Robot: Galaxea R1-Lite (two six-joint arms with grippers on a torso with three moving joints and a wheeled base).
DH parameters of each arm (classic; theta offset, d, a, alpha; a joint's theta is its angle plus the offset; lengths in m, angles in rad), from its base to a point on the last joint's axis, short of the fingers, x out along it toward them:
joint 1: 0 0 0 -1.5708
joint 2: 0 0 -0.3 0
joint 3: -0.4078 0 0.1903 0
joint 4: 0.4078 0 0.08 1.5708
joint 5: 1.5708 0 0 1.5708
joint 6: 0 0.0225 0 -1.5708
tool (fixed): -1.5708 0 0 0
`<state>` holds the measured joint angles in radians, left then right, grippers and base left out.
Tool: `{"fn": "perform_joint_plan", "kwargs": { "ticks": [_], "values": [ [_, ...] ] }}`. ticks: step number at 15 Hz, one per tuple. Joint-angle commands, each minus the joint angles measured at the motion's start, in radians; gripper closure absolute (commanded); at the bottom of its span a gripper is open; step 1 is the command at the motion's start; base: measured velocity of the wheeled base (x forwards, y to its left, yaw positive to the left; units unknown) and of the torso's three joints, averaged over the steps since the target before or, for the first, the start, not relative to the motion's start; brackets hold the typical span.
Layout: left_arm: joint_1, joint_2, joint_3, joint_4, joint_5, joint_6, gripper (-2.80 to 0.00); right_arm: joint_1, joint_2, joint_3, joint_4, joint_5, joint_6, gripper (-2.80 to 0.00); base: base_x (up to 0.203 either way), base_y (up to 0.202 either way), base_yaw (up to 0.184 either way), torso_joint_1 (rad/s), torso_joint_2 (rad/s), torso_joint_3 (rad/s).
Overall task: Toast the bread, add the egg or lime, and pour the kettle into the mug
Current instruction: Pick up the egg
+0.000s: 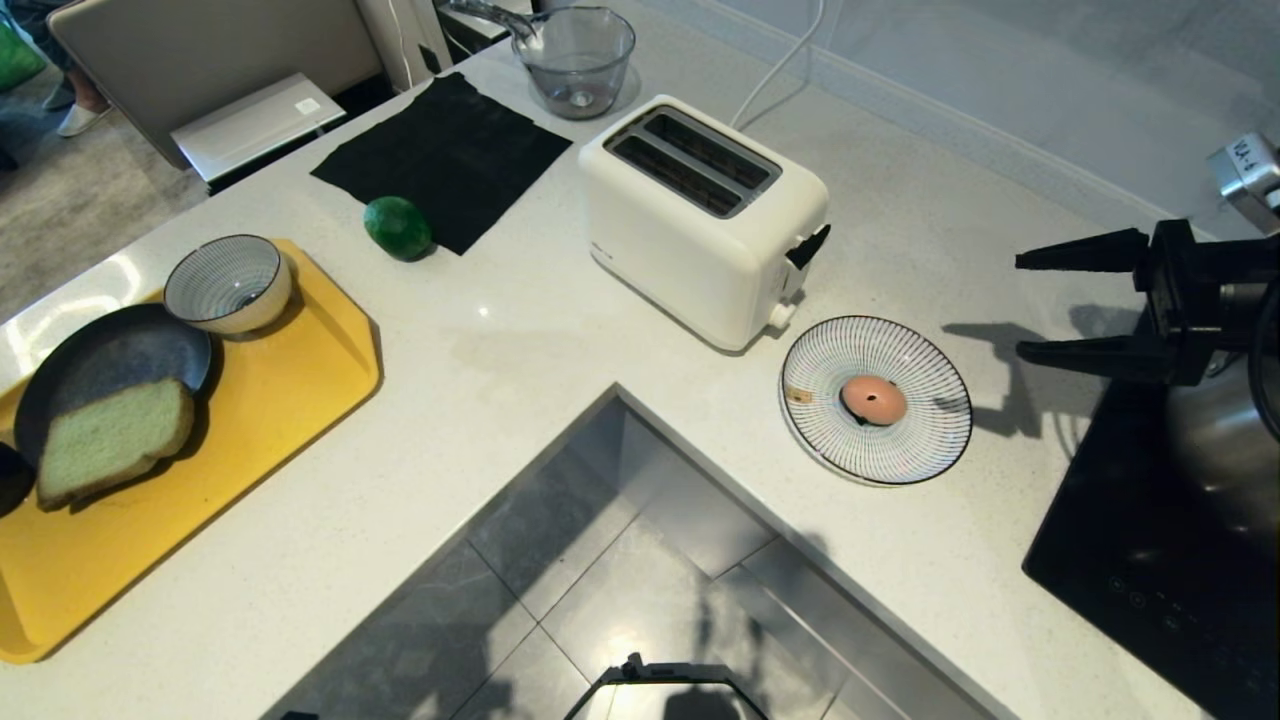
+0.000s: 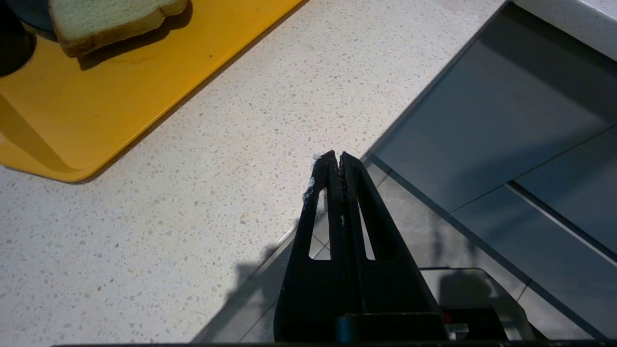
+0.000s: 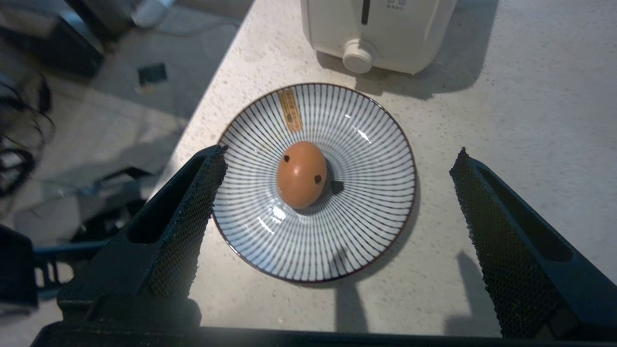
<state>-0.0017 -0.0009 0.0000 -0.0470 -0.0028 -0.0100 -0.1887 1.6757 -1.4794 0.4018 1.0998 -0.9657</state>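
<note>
Head view, nearest things: the floor shows through the notch in the counter (image 1: 520, 330), which wraps round it.
Left gripper (image 2: 336, 156): hangs over the counter's inner edge by the yellow tray (image 2: 120, 96), fingers pressed together, holding nothing.
Bread (image 1: 112, 437): lies on a dark plate (image 1: 110, 360) on the yellow tray, at the robot's left; its corner also shows in the left wrist view.
Striped bowl (image 1: 228, 283): on the same tray, just behind the dark plate.
Egg (image 1: 874, 400): rests in the middle of a striped plate (image 1: 920, 440), on the counter just in front of the toaster (image 1: 700, 225).
Right gripper (image 1: 1020, 306): in the air to the right of the striped plate, clear of it, fingers spread wide and empty; in the right wrist view the egg sits between the two fingers, well beyond them.
Lime (image 1: 397, 227): on the counter at the edge of a black cloth (image 1: 445, 155), left of the toaster.
Glass bowl (image 1: 578, 60): farthest back, behind the toaster.
</note>
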Motion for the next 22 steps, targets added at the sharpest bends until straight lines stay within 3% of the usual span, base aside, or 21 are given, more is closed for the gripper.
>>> {"fn": "perform_joint_plan", "kwargs": {
  "ticks": [1, 3, 6, 7, 10, 11, 12, 15, 22],
  "values": [
    [0.0, -0.001, 0.015, -0.001, 0.0, -0.001, 0.0, 0.029, -0.04, -0.098, 0.09, -0.116, -0.121, -2.8, 0.0, 0.0, 0.0, 0.0, 0.0, 0.0],
    [0.0, -0.001, 0.015, -0.001, 0.0, -0.001, 0.0, 0.052, -0.032, -0.215, 0.285, -0.158, -0.168, -2.8, 0.0, 0.0, 0.0, 0.0, 0.0, 0.0],
    [0.0, -0.001, 0.015, -0.001, 0.0, -0.001, 0.0, 0.072, 0.002, -0.49, 0.798, -0.246, -0.186, -2.8, 0.0, 0.0, 0.0, 0.0, 0.0, 0.0],
    [0.0, -0.001, 0.015, -0.001, 0.0, -0.001, 0.0, 0.077, 0.01, -0.515, 0.878, -0.303, -0.219, -2.8, 0.0, 0.0, 0.0, 0.0, 0.0, 0.0],
    [0.0, -0.001, 0.015, -0.001, 0.0, -0.001, 0.0, 0.061, 0.028, -0.507, 0.882, -0.435, -0.561, -2.8, 0.0, 0.0, 0.0, 0.0, 0.0, 0.0],
    [0.0, -0.001, 0.015, -0.001, 0.0, -0.001, 0.0, 0.052, 0.031, -0.491, 0.885, -0.455, -0.65, -2.8, 0.0, 0.0, 0.0, 0.0, 0.0, 0.0],
    [0.0, -0.001, 0.015, -0.001, 0.0, -0.001, 0.0, 0.047, 0.024, -0.467, 0.889, -0.461, -0.676, -2.8, 0.0, 0.0, 0.0, 0.0, 0.0, 0.0],
    [0.0, -0.001, 0.015, -0.001, 0.0, -0.001, 0.0, 0.062, 0.019, -0.464, 0.945, -0.46, -0.658, -2.8, 0.0, 0.0, 0.0, 0.0, 0.0, 0.0],
    [0.0, -0.001, 0.015, -0.001, 0.0, -0.001, 0.0, 0.1, 0.003, -0.498, 1.04, -0.443, -0.451, -2.8, 0.0, 0.0, 0.0, 0.0, 0.0, 0.0]
  ]
}}
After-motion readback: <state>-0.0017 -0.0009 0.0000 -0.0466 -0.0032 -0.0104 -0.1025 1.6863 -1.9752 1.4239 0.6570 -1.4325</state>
